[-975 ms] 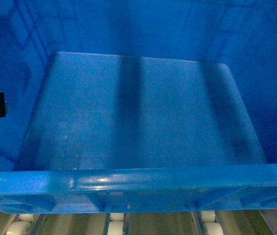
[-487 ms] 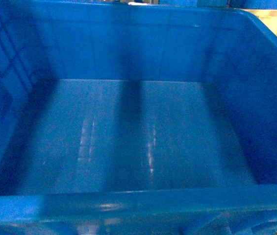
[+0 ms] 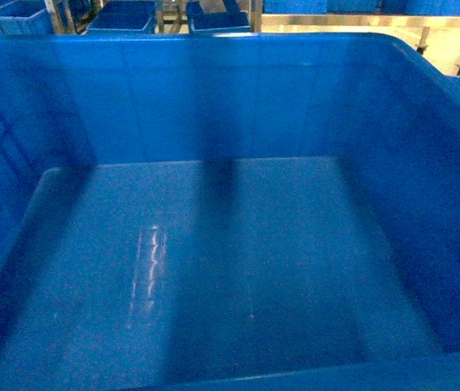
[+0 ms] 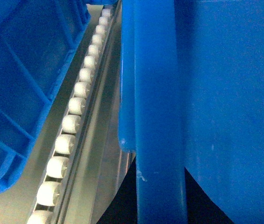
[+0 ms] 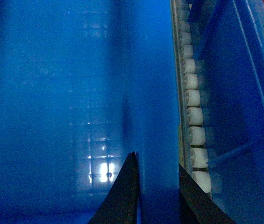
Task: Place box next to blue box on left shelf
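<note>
1. The large open-top blue plastic box fills nearly the whole head frame.
2. The right claw grips the box's wall, one dark finger on each side.
3. The left claw sits at the box's rim; whether it clamps, I cannot tell.
4. Rows of white roller wheels of the left shelf run beside the box, and another blue ribbed crate is in the upper left.

Glossy smooth blue plastic box; white plastic rollers in dull grey metal shelf rails.
</note>
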